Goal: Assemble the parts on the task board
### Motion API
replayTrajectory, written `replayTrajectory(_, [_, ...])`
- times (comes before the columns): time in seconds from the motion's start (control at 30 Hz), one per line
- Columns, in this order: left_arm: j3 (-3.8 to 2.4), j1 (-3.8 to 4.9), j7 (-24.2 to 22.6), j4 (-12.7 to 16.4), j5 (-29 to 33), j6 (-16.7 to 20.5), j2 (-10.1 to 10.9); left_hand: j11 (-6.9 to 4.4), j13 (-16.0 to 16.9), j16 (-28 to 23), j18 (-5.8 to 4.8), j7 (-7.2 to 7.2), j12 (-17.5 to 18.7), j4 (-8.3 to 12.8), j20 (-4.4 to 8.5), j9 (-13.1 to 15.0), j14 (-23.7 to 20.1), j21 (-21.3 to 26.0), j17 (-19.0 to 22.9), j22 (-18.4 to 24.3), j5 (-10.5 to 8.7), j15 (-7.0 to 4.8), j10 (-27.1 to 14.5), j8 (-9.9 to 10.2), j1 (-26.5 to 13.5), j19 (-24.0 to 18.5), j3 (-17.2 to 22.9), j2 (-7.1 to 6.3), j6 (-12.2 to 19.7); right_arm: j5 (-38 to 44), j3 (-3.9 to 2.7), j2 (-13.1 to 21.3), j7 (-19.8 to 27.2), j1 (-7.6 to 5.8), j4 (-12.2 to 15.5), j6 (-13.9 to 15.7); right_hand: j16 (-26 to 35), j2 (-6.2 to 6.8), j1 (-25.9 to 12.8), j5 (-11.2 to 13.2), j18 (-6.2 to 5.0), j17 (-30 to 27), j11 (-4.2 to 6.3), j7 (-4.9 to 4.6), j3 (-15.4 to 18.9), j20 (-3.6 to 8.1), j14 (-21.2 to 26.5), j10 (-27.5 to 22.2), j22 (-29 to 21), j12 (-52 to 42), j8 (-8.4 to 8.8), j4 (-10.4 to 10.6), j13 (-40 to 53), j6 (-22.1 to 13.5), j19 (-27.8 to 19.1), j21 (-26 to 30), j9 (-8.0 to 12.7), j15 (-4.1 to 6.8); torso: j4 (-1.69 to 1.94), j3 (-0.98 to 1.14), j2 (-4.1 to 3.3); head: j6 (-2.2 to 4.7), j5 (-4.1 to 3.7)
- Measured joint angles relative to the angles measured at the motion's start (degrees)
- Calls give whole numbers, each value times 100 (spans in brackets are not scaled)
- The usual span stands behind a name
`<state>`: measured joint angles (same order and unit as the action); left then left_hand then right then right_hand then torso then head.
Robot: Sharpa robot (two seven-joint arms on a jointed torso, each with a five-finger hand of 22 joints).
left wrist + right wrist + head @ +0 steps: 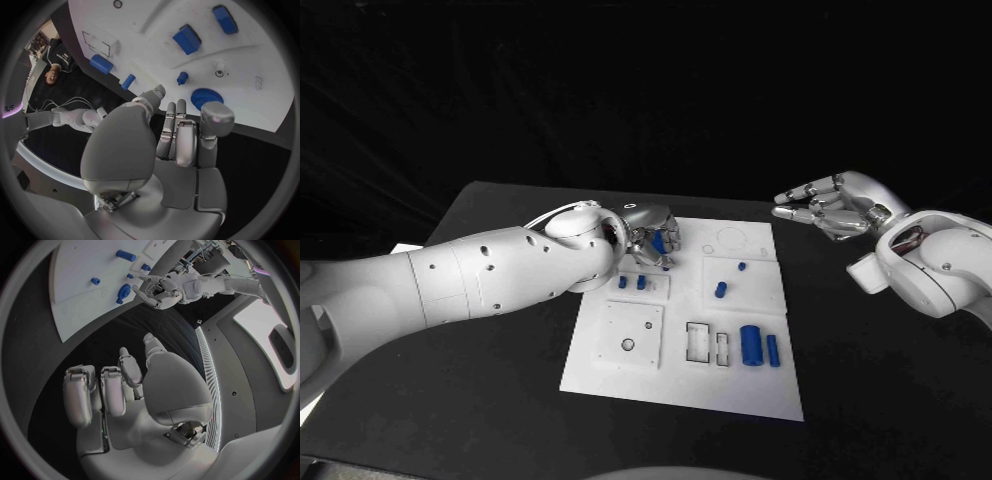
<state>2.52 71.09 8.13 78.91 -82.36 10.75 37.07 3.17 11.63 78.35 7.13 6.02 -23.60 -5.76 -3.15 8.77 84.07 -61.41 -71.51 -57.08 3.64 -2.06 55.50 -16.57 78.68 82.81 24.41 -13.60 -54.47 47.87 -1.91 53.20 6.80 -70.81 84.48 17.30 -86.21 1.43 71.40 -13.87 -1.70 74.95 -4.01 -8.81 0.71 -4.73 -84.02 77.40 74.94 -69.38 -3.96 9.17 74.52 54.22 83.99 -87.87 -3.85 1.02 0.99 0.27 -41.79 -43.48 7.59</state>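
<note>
No text, label or number can be read anywhere; the task board [733, 385] carries only outlines, perhaps with fine marks too small to make out.

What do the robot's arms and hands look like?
Both arms are smooth, rounded white shells dotted with small dark holes. The left arm has a thin pale cable looping near its wrist. Each robot hand, left and right, is shiny silver metal with blocky, segmented fingers.
</note>
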Motion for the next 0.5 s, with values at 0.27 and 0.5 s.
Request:
replayTrajectory(0.27, [5,-8,178,-137,-268,-259,-97,0,-72,0,0,10,63,-1,0,-36,0,40,45,79,0,0,0,44,0,0,-33,0,-34,-2,0,-2,2,2,4,-6,0,0,0,0,0,0,0,0,0,0,0,0,-1,0,0,0,0,0,0,0,0,0,3,-4,-1,-18,-13])
replayTrajectory(0.5, [8,-22,298,-215,-374,-442,-142,8,-130,0,1,22,100,-1,-12,-67,0,40,56,65,0,0,94,66,48,52,-33,48,-104,-3,0,-1,3,3,6,-10,0,0,0,0,0,-1,0,0,0,0,0,0,-1,0,0,0,0,0,0,0,0,0,9,-4,-1,-31,-20])
